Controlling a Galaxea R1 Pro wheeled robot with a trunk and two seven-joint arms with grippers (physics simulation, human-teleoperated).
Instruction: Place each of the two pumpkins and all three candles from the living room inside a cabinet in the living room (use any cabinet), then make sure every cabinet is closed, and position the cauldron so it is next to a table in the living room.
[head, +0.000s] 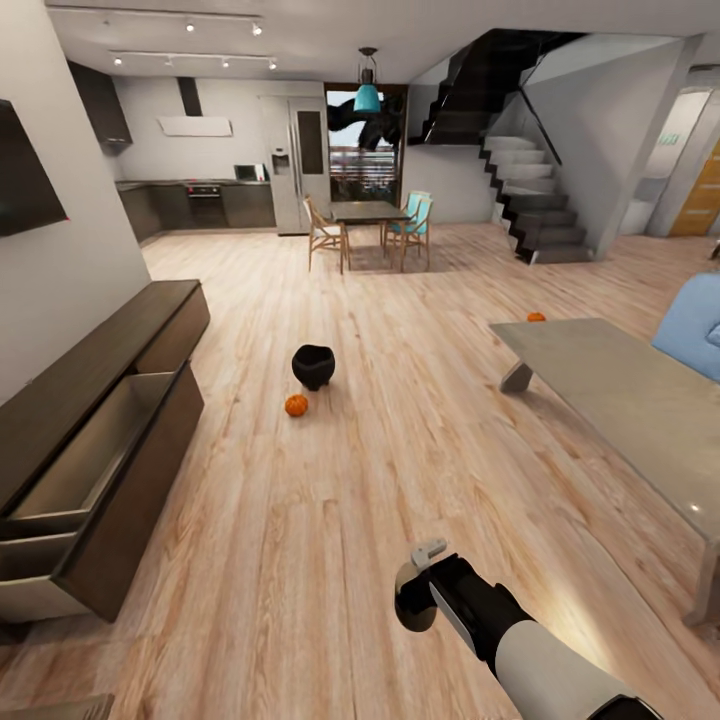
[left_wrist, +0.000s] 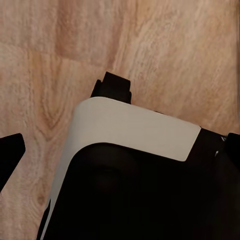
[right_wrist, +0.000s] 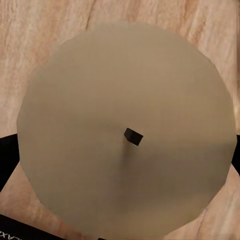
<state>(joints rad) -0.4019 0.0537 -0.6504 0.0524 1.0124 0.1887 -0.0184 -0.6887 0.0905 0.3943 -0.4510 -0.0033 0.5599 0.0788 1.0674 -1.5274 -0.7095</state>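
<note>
My right gripper (head: 421, 583) hangs low over the wood floor near the front, shut on a cream candle (head: 409, 598). The candle's round top with its small dark wick (right_wrist: 127, 132) faces the right wrist camera. A black cauldron (head: 313, 365) stands on the floor mid-room, with an orange pumpkin (head: 296, 405) just in front of it. A second pumpkin (head: 537, 317) lies on the floor past the table's far corner. The long dark-brown cabinet (head: 110, 340) runs along the left wall with a tan drawer (head: 90, 450) pulled open. Both left fingertips show at the frame's side edges, over the robot's body.
A long grey table (head: 620, 390) stands at the right with a blue sofa (head: 695, 325) behind it. A dining table with chairs (head: 370, 215) and stairs (head: 530, 200) are far back. A dark TV (head: 25, 170) hangs above the cabinet. Wood floor spreads between cabinet and table.
</note>
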